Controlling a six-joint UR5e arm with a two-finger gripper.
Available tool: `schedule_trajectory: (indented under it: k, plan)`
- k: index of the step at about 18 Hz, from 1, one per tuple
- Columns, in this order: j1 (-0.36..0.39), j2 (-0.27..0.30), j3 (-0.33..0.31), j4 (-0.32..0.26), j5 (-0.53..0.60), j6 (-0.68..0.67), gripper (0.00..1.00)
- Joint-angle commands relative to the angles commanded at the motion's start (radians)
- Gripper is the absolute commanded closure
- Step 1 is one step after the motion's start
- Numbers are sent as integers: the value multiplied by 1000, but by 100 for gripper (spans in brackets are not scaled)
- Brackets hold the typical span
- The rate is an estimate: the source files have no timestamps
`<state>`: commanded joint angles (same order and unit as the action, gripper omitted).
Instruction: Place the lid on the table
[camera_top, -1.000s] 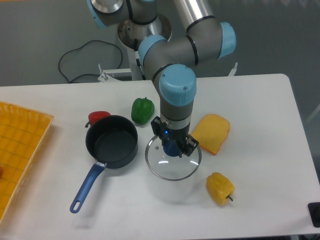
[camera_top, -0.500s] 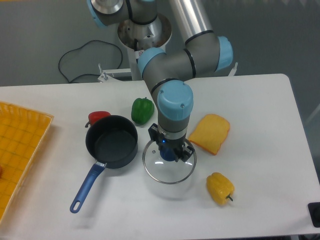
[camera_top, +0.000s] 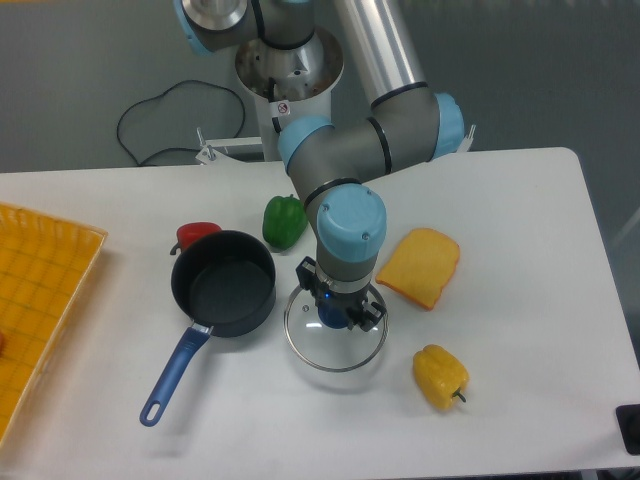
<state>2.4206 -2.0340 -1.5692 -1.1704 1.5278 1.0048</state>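
The clear glass lid (camera_top: 335, 345) with a thin metal rim lies low over the white table (camera_top: 520, 250), just right of the dark saucepan (camera_top: 222, 283). My gripper (camera_top: 337, 315) points straight down over the lid's centre and is shut on its blue knob (camera_top: 332, 318). I cannot tell whether the lid's rim touches the table.
The saucepan's blue handle (camera_top: 172, 374) points to the front left. A green pepper (camera_top: 284, 220) and a red pepper (camera_top: 195, 233) sit behind the pan. A yellow slice (camera_top: 420, 267) and a yellow pepper (camera_top: 439, 376) lie to the right. A yellow gridded tray (camera_top: 40, 300) is at the left edge.
The gripper has carried the lid a little to the left and lower toward the table.
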Motion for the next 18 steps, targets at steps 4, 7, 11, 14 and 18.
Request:
schedule_trajectory:
  k: [4,7,11,14,18]
  plan:
    - [-2,-8,0,0,0,0,47]
    - [-3,-14,0,0,0,0,47]
    - [-18,-28,2,2,3,5,47]
    - [-20,-34,2,8,3,5,47]
    - [-23,-41,2,12,5,3,47]
